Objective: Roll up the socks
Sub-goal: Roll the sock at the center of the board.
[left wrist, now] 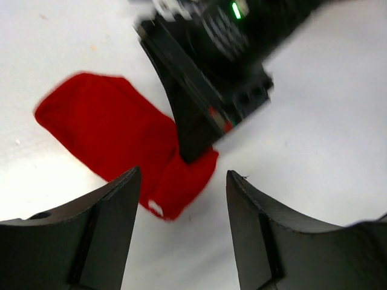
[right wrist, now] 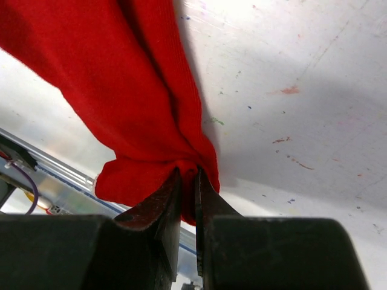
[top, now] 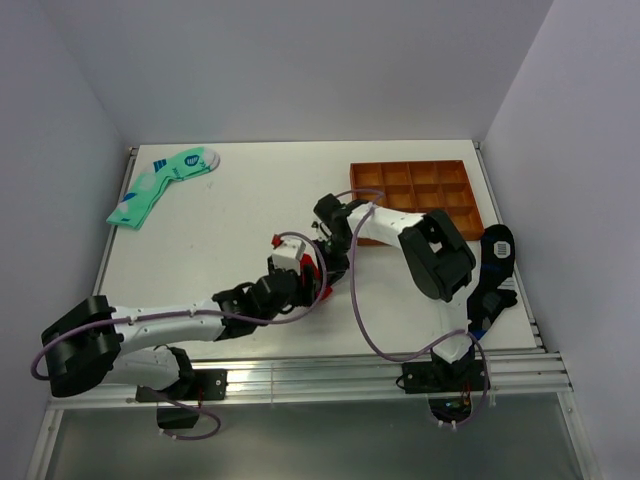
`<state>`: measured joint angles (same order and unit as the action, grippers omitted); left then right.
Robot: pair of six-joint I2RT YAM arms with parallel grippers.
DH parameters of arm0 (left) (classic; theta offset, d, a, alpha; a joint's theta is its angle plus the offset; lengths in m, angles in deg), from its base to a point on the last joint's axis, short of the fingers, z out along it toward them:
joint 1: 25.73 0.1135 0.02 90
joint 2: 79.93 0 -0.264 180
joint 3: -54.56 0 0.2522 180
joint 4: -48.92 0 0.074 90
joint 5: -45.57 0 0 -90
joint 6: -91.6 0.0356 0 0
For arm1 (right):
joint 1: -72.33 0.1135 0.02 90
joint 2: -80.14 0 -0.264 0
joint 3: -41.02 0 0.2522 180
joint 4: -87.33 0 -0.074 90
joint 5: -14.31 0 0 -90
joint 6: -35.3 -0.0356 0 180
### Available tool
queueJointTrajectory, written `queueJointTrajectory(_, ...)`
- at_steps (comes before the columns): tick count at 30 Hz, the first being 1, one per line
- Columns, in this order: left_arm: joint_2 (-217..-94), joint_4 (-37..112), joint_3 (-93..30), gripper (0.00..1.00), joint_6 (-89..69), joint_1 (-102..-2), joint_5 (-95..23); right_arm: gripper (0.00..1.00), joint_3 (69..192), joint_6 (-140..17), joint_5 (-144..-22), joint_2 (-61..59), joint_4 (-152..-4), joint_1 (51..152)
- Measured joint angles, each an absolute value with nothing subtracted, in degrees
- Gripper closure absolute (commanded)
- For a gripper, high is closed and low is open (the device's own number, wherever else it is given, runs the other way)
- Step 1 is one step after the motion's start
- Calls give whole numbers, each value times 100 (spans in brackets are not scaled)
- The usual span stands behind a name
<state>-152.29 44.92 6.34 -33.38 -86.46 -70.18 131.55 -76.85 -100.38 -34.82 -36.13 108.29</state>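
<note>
Curved black fingers of the left gripper (left wrist: 182,175) stand spread over the socks (left wrist: 115,133), soft fine-knit bright-red fabric lying crumpled near the middle of the smooth white table (top: 250,200). The right gripper (right wrist: 187,175), its flat dark jaws pressed together, pinches a bunched red fold. A brown gridded tray (top: 412,185) sits far right.

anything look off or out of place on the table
Nothing spilled or damaged. Two socks lie far apart: a mint-green sock near the far left corner, a black sock along the right edge beside the tray. The red sock is bunched in the shut right tool.
</note>
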Motion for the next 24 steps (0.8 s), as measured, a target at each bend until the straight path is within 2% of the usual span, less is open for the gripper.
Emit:
queueJointTrajectory(3,-15229,4534,857,34,-3247,-9094,-7333,100,13290,-7622,-10029,-3570,-3434,10829)
queueJointTrajectory(11,-15784,4837,970,36,-2851,-9439,-7818,100,13741,-7436,-9909,-3838,-2872,10829)
queueJointTrajectory(24,-16324,5624,940,38,-2088,-9721,-7823,100,13911,-7278,-9679,-3906,-2522,10829)
